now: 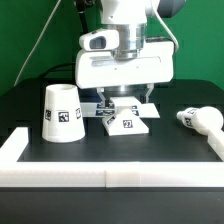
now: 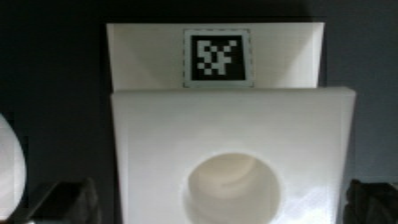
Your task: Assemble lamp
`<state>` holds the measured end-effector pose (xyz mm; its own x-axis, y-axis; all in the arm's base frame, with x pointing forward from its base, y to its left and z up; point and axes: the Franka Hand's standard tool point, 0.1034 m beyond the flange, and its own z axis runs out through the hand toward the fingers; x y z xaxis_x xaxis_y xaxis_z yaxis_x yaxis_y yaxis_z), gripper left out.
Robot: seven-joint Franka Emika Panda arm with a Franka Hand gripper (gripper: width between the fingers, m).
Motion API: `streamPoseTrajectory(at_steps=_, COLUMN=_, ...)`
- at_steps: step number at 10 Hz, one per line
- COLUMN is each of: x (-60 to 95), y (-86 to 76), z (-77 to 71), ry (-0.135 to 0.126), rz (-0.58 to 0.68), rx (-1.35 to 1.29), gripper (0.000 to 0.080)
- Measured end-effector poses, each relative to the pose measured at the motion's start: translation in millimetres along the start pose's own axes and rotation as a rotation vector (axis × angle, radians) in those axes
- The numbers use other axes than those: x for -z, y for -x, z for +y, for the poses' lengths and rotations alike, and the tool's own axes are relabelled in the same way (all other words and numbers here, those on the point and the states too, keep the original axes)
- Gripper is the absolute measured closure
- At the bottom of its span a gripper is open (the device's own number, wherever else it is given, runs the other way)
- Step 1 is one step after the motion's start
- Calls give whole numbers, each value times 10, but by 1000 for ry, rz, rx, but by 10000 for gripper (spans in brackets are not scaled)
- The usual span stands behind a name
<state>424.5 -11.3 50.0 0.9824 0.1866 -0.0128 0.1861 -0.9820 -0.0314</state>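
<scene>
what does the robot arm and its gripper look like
White rounded arm, ending in a wide boxy white gripper with two short dark fingers. A small white camera module with a dark face sits on its wrist. No markings show.

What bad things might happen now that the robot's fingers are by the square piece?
The fingers stand open on either side of the base. If one touches first as they close, the base may slide or twist. The bulb lies on its side, apart from the base, so a bump might set it rolling.
</scene>
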Motion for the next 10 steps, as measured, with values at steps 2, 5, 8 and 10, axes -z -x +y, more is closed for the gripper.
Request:
streamPoseTrajectory(at_steps=2, x=6, y=-10, z=0, ry=0, rz=2, rx=1, gripper=265)
streamPoseTrajectory(at_steps=5, x=6, y=-10, z=0, ry=0, rz=2, rx=1, gripper=265)
streamPoseTrajectory(at_steps=8, x=9, y=-43, z=-20, ry=-2, rz=-2, rx=-7, gripper=265)
streamPoseTrajectory(at_steps=10, x=26, y=-356, z=-90, ry=-12, rz=1, rx=4, gripper=263)
